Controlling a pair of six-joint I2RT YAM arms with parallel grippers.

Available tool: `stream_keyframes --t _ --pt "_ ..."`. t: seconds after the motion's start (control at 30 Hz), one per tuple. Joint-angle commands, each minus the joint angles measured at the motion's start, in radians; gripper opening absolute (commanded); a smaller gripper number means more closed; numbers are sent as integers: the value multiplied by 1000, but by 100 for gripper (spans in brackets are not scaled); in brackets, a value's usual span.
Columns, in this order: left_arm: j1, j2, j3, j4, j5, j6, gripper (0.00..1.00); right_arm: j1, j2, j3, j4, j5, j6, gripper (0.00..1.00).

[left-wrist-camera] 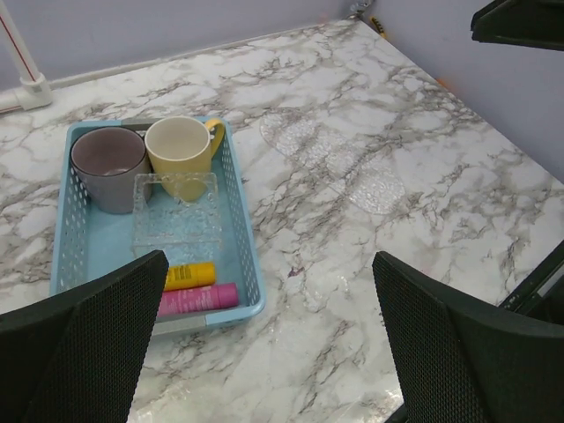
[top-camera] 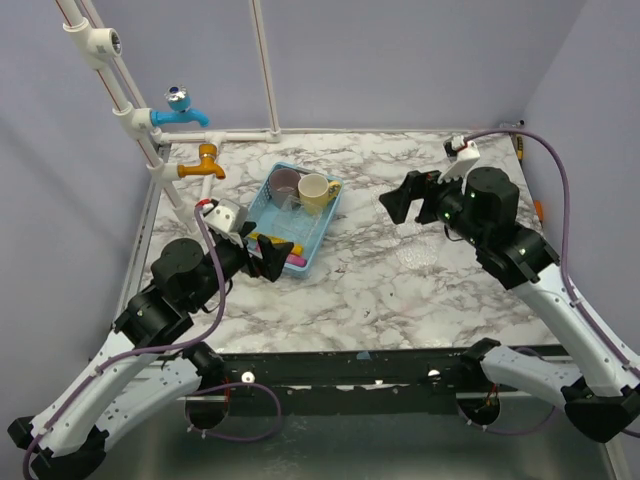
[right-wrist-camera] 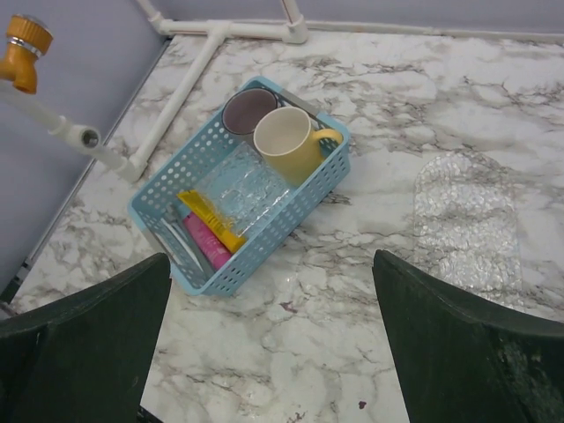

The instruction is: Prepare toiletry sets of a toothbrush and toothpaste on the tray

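The yellow tube [right-wrist-camera: 210, 218] and pink tube [right-wrist-camera: 204, 240] are lying side by side at one end of the blue basket [right-wrist-camera: 291, 211]. A clear dish [right-wrist-camera: 242, 189], mauve cup [right-wrist-camera: 248, 110] and cream mug [right-wrist-camera: 286, 141] are crowding the rest. The left gripper [top-camera: 272, 252] and right gripper [top-camera: 403, 200] are hovering, fingers wide apart, gripping nothing.

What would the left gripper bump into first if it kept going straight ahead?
Probably the far wall, beyond the blue basket. The open left gripper points almost level towards it. The fingers should pass well above the basket, but depth is hard to judge.
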Motion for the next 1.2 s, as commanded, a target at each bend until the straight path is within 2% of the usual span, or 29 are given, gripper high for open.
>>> stream_keyframes --t 0.0,0.2,0.33,0.5,0.7,0.87,1.17 --pt "4 -17 -14 16 -42 -90 99 1 41 47 -81 15 34 100" --pt "5 -10 -27 -39 -127 -217 99 1 84 63 -110 -5 -43 100" --pt "5 -20 -52 -84 -215 -340 99 1 116 61 -115 25 -34 100" --pt "8 -14 -66 -143 -243 -467 99 1 139 1 -77 154 1 100" --pt "18 39 -36 -272 -307 -643 99 1 180 -24 -74 145 34 100" --pt "28 82 -24 -370 -328 -809 98 1 181 -79 -52 107 34 100" --pt "81 170 -12 -486 -302 -1049 95 1 203 -109 -76 162 42 100"
